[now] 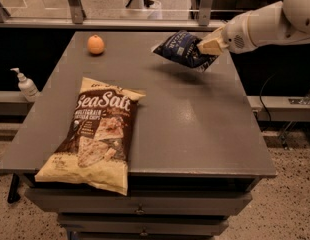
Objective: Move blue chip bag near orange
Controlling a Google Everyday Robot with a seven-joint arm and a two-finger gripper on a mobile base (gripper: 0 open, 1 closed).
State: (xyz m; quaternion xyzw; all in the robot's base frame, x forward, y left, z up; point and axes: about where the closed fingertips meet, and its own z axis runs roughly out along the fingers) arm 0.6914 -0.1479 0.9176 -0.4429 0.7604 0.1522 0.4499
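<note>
The blue chip bag (182,50) is a small dark navy glossy bag with white lettering, held in the air above the far right part of the grey table (195,119), casting a shadow below it. My gripper (209,46) comes in from the right on a white arm and is shut on the bag's right end. The orange (95,44) sits on the table at the far left, well to the left of the bag.
A large cream-and-brown "Sea Salt" chip bag (97,134) lies at the front left of the table, overhanging its front edge. A white pump bottle (26,84) stands on a ledge left of the table. A glass railing runs behind.
</note>
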